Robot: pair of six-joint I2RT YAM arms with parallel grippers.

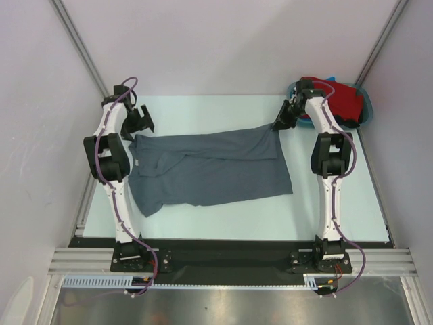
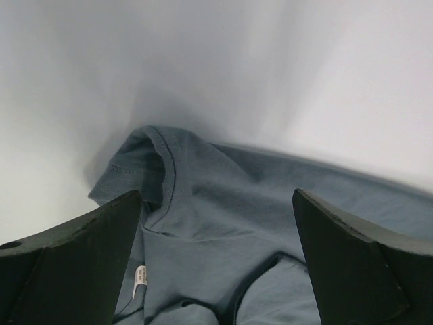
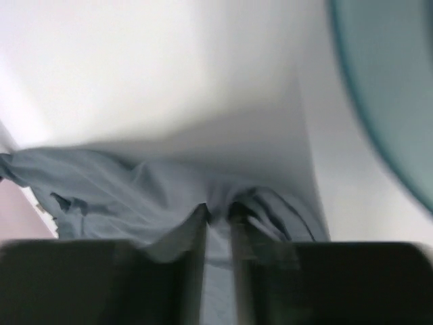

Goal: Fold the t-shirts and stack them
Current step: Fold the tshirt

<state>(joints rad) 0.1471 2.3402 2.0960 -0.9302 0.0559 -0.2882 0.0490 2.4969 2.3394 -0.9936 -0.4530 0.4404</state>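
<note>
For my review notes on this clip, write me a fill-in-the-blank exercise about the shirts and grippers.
The grey t-shirt lies spread on the ____.
The red t-shirt sits in the ____ tub.
The left gripper has its jaws ____.
The right gripper is shut on the ____ t-shirt.
Missing: table; teal; open; grey.

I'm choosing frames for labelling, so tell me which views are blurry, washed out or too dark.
Top external: sharp and evenly lit, the grey t-shirt crisp. Left wrist: shirt in focus, background washed out white, left gripper's fingers nearly black. Right wrist: motion blur throughout, right gripper's fingers and teal tub smeared.
</note>
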